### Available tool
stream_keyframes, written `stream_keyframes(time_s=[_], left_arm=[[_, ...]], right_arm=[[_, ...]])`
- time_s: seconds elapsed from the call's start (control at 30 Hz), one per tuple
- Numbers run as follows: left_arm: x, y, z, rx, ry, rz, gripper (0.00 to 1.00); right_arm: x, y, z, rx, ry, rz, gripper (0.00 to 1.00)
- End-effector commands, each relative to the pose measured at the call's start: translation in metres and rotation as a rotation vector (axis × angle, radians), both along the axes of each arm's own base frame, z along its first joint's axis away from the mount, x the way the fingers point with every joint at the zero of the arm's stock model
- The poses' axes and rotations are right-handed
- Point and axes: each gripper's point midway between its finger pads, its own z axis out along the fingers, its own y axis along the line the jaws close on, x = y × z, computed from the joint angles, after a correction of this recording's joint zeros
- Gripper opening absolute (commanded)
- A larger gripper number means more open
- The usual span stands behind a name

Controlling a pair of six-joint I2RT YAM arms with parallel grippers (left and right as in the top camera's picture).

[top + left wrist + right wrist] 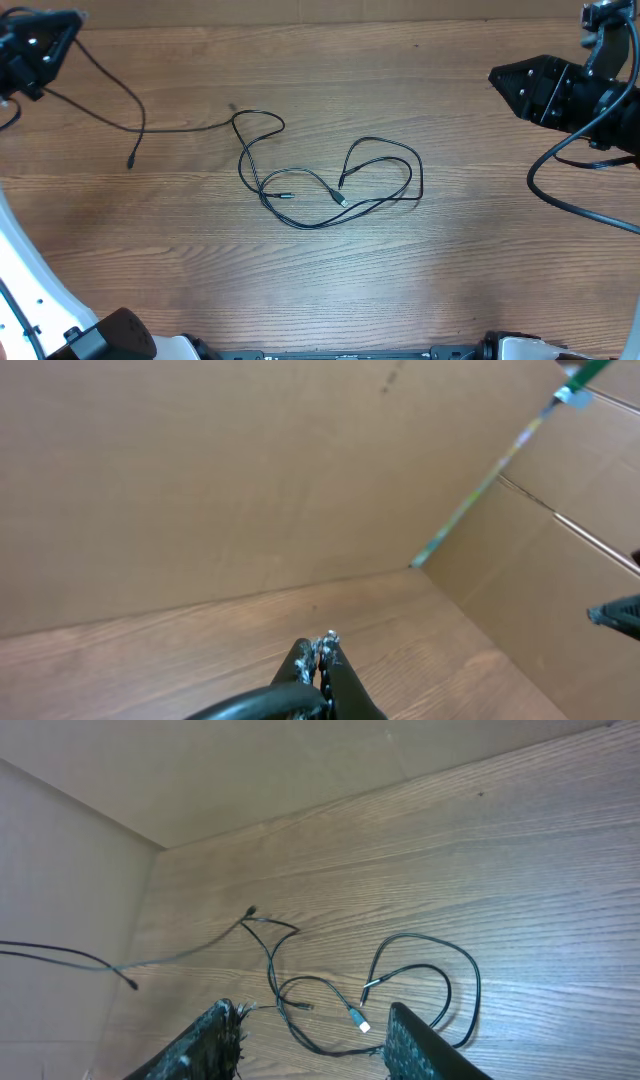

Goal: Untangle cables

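Observation:
Thin black cables lie in tangled loops mid-table, with a silver plug point(342, 200) inside the loops; the right wrist view shows the same plug point(362, 1023). One cable strand point(140, 118) rises from the tangle to my left gripper point(40, 50) at the far left corner, its free end point(130, 162) hanging down. In the left wrist view that gripper point(322, 650) is shut, a black cord crossing just in front of it. My right gripper point(515, 85) hovers at the far right, open and empty, and its fingers point(215, 1040) frame the tangle from a distance.
Cardboard walls point(200, 480) stand along the table's far side and ends. A thick black arm wire point(560, 190) loops over the table at the right. The left arm's white base point(30, 290) fills the near left corner.

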Motion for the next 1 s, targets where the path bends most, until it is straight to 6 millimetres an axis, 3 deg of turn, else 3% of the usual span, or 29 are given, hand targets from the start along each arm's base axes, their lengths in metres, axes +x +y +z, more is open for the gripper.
stream_keyframes(time_s=[0.0,0.17,0.5,0.8,0.97], left_arm=[[-0.008,0.009,0.004,-0.067,0.035,0.012,0.04],[-0.022,0.006,0.013,-0.149,0.047,-0.068,0.04],[-0.011,0.037,-0.005,-0.132,0.118,0.125,0.04],[-0.004,0.062,-0.048,-0.061,0.254,0.298,0.04],[0.001,0.09,-0.088,-0.025,0.399,0.433,0.04]], right_arm=[[0.0,-0.002,0.006,-0.014,-0.025,-0.005,0.45],[0.0,-0.002,0.006,-0.013,-0.022,-0.005,0.45],[0.0,-0.002,-0.002,-0.011,0.009,-0.005,0.44],[0.004,-0.002,-0.009,-0.009,0.033,-0.005,0.41],[0.004,-0.003,-0.009,-0.008,0.033,-0.005,0.4]])
